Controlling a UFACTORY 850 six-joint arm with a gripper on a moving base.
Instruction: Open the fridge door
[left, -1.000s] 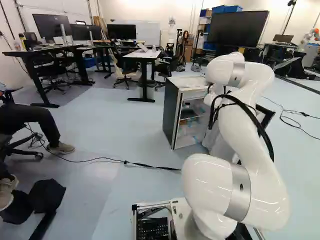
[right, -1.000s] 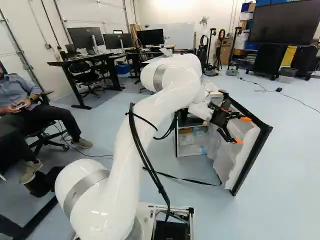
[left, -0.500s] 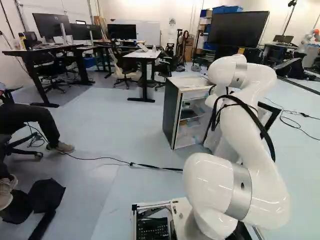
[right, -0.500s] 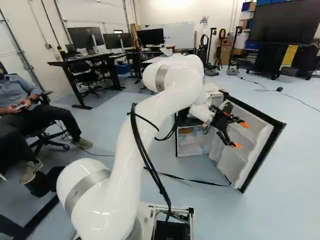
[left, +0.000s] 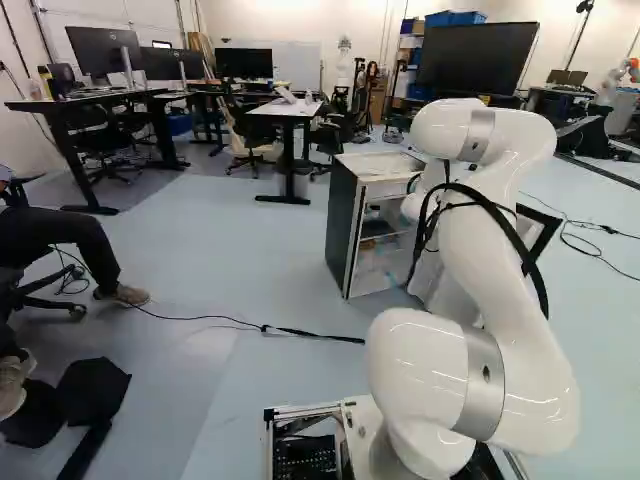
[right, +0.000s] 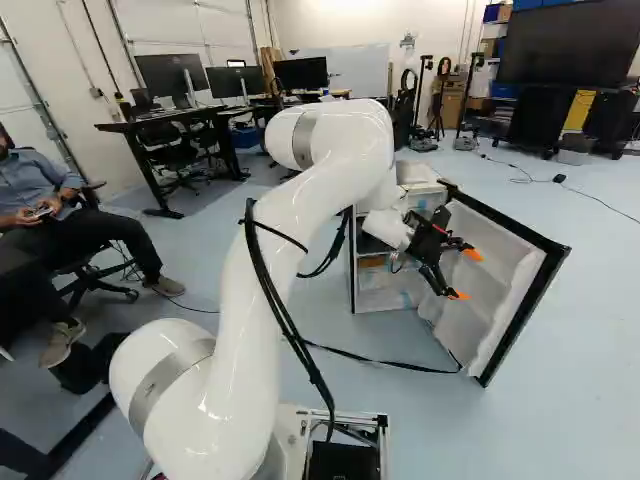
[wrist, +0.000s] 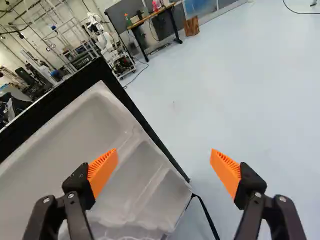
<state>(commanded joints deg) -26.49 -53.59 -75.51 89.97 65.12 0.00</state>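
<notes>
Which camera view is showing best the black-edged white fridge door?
The right base view: the door stands open, nearly whole. The wrist view shows only part, beyond one orange-padded finger; in the left base view, the white arm hides much of it.

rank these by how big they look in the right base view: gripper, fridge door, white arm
1. white arm
2. fridge door
3. gripper

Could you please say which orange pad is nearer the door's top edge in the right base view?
The upper pad, slightly farther right in that view; the other pad is lower, farther from the edge.
</notes>
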